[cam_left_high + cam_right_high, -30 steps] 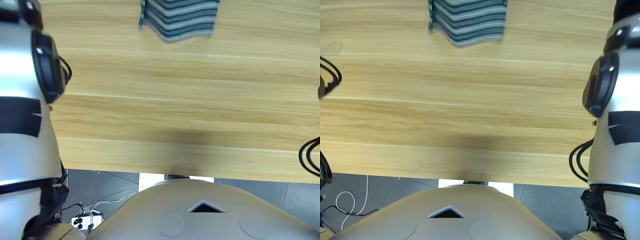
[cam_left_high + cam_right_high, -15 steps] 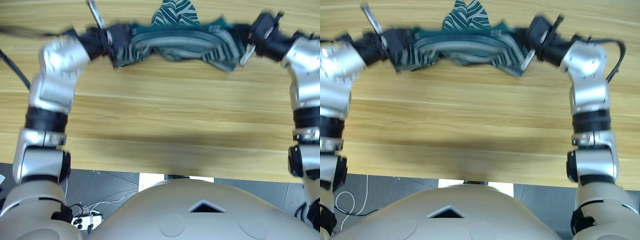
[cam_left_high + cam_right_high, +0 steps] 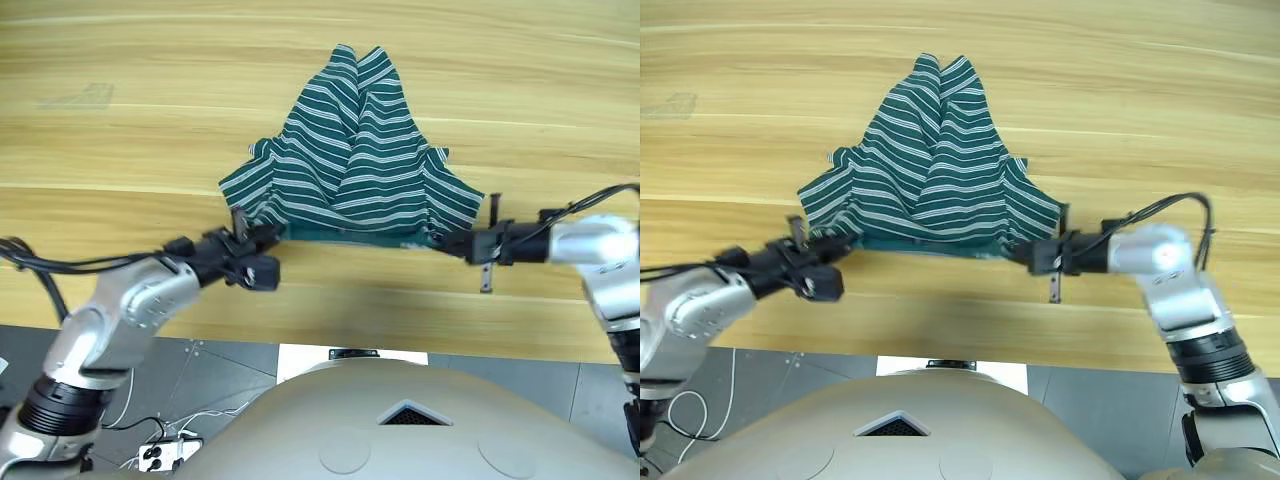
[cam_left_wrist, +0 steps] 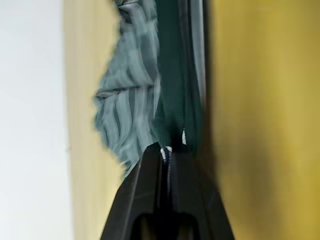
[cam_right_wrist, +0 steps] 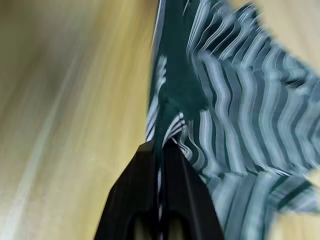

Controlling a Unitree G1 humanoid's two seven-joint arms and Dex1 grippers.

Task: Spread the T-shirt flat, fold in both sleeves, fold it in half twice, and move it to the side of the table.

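Now — left hand [image 3: 262, 240] | right hand [image 3: 442, 241] | both low, forward — pinched shut on T-shirt [image 3: 355, 165] shoulders

Your 2 arms both reach forward with elbows bent outward and forearms turned in toward each other. Your left gripper [image 3: 258, 238] has its 2 fingers pressed together on a shoulder of the T-shirt [image 3: 360, 160], right at its tips. Your right gripper [image 3: 447, 242] is pinched the same way on the opposite shoulder, with its forearm running level behind it. The 2 grippers face each other, well apart.
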